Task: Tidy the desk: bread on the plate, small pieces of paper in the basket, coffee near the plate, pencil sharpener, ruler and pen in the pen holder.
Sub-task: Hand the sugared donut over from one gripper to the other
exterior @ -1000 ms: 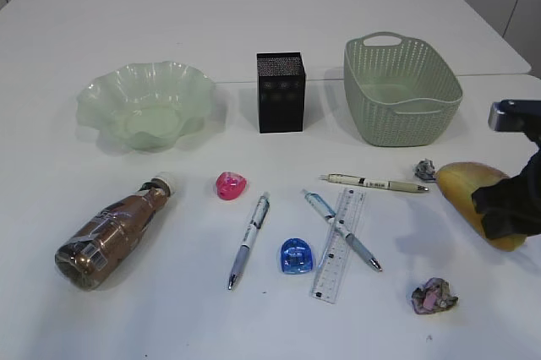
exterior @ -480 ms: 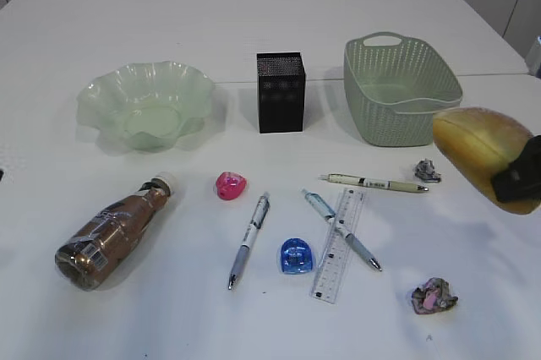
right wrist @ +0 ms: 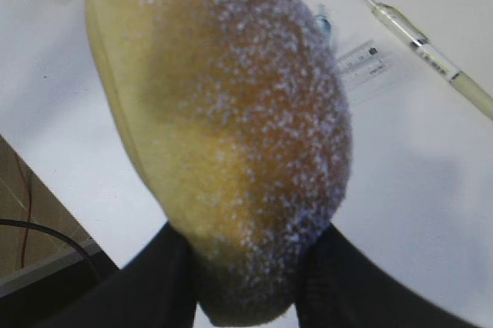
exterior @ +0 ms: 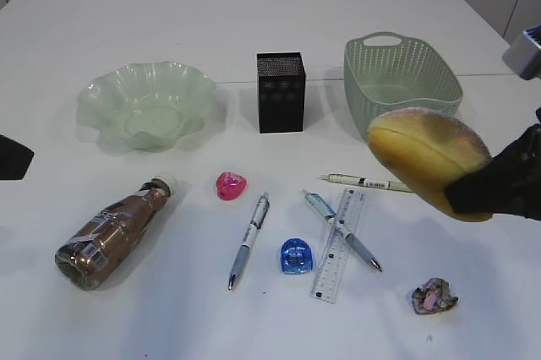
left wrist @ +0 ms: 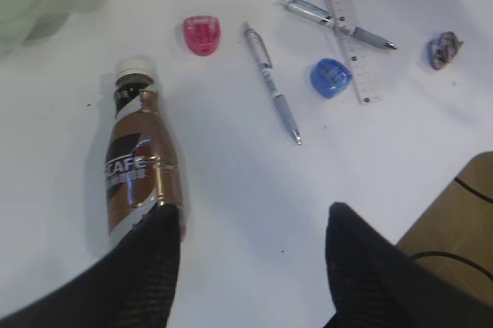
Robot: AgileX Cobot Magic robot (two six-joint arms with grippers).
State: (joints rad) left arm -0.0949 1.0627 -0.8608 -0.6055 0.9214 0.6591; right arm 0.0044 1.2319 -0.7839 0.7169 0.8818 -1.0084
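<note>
We have the bread (exterior: 427,157), light, soft and easily dented, pinched at one end in the right claw (right wrist: 245,282), while the left claw (left wrist: 250,247) gapes empty.

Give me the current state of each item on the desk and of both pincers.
Golden-yellow oval bread: lifted, held in the right pincer.
Brown coffee bottle: lying on its side, capped.
Pale green wavy glass plate: empty.
Pale green perforated basket: empty.
Black mesh pen holder: upright.
Clear plastic ruler: flat, pen lying across it.
Left pincer: open, holding nothing.
</note>
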